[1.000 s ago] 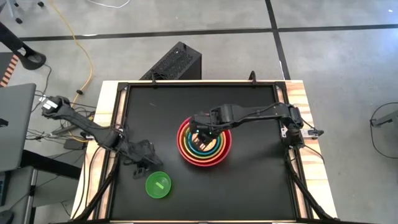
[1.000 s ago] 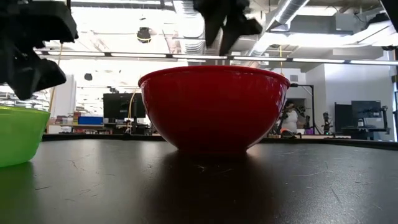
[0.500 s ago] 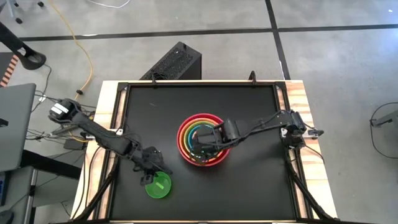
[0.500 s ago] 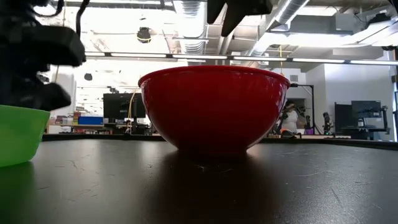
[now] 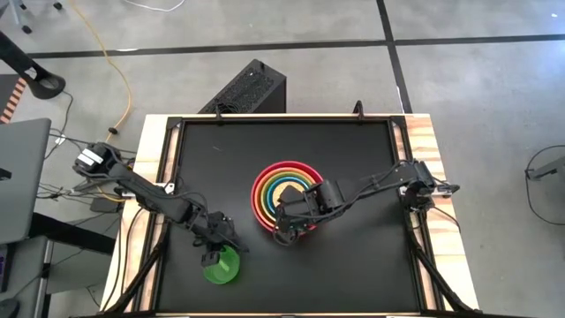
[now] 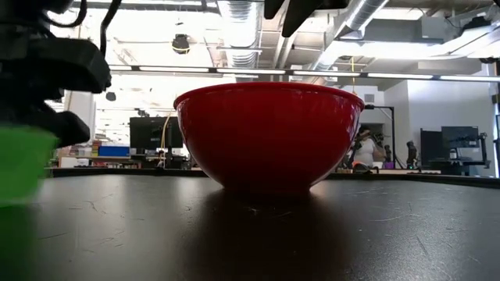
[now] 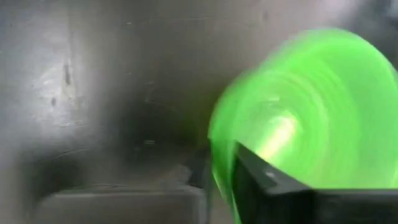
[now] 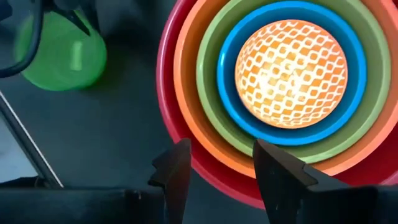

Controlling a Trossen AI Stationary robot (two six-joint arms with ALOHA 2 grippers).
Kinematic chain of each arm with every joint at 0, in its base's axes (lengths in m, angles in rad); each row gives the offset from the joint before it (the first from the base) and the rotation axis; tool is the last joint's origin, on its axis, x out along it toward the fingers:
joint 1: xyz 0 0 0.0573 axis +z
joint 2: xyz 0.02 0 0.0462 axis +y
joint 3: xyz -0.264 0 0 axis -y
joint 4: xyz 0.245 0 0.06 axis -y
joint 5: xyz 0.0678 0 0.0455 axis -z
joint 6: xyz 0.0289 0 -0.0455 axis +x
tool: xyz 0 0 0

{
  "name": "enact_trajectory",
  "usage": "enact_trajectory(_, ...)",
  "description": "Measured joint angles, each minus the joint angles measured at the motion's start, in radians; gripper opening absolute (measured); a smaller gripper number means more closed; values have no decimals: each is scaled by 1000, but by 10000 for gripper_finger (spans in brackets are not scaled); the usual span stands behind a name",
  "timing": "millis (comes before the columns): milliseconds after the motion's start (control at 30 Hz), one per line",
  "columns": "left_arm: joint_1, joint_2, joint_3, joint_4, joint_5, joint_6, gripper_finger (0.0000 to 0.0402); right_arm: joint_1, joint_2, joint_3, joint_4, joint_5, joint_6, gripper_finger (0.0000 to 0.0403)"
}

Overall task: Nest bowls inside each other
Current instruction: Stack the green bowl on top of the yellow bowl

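Five bowls sit nested near the table's middle: red [image 5: 287,165] outermost, then orange, olive-green and blue, with the speckled yellow bowl [image 8: 289,71] innermost. The bright green bowl [image 5: 222,269] is apart from them, at the near left of the table, and shows blurred in the low view [image 6: 17,164]. My left gripper [image 5: 214,253] is down at its far rim, shut on it. My right gripper [image 8: 221,174] hangs open over the stack's near rim [image 5: 282,225] and holds nothing. My left gripper has the bright green bowl by its rim [image 7: 217,155]. One finger [image 7: 267,183] is inside the bowl and the other is outside. The fingers slant down from the table's far left. Blur hides whether the bowl's base is still on the table.
The black tabletop [image 5: 362,265] has bare room to the right of and behind the stack. A wooden frame [image 5: 431,141] borders it. A black box [image 5: 247,88] stands on the floor past the far edge, and a laptop [image 5: 22,177] lies off the left side.
My left gripper has sunk toward the near edge onto the green bowl and shut on its rim. The bowl has shifted a little toward the left and is now blurred. My right gripper has drawn back from over the stack's middle to over its near rim, still open.
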Motion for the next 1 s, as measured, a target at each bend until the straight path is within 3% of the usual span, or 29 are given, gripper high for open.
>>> enact_trajectory(67, 0, -8, 24, -36, 9, 10, 11, 3, 0, 0, 2, -1, 0, 187)
enact_trajectory(233, 12, -61, 135, -218, -46, 28, 1, 4, 0, 0, 77, -1, 0, 187)
enact_trajectory(533, 93, -145, 480, -626, -453, -62, 0, -35, 5, 0, 358, 20, -10, 187)
enact_trajectory(700, 156, -145, 592, -675, -572, -104, 0, -50, 5, 0, 378, 95, -4, 187)
enact_trajectory(1000, 231, -143, 606, -682, -601, -109, 0, -67, 4, 0, 378, 201, 23, 187)
